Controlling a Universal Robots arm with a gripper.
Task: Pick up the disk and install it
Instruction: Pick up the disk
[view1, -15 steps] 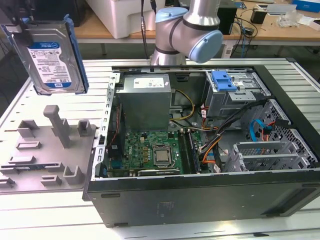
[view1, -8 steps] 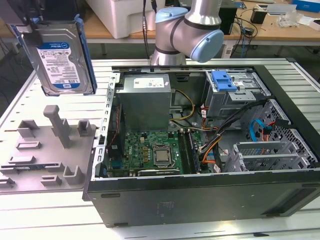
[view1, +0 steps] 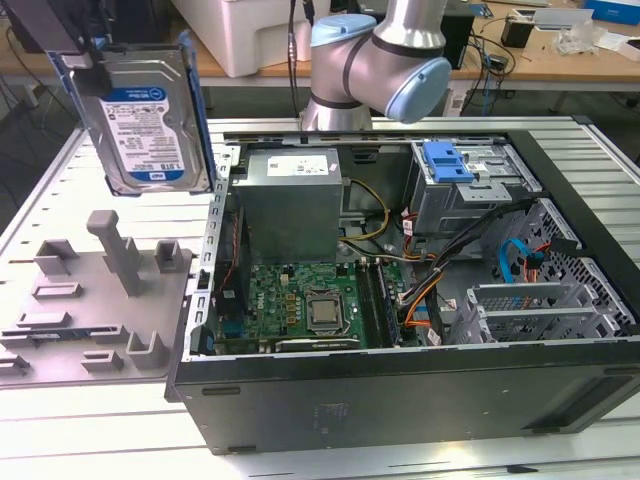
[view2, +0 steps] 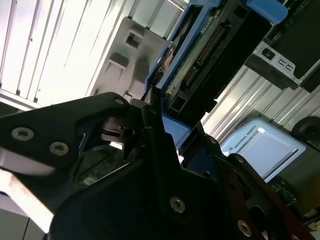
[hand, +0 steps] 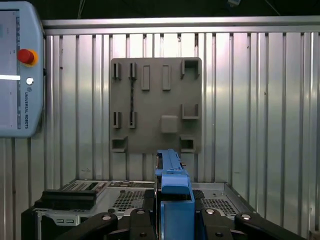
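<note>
The ribbed metal table (view1: 100, 432) carries a grey fixture plate (view1: 70, 335) beside an open computer case (view1: 400, 395).

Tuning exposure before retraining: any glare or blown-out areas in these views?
Second wrist view: slatted table blown out white, pincer in deep shadow. First wrist view: glare band on the top rail, grey fixture plate evenly lit. Exterior view: even light, disk label glare-free.

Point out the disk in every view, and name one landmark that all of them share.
Exterior view: the disk hangs label-out above the grey fixture plate, toward the exterior view's left.
First wrist view: the disk stands edge-on in the claw, before the plate.
Second wrist view: the disk shows its circuit-board side, beside the plate.
Shared landmark: the grey fixture plate.
</note>
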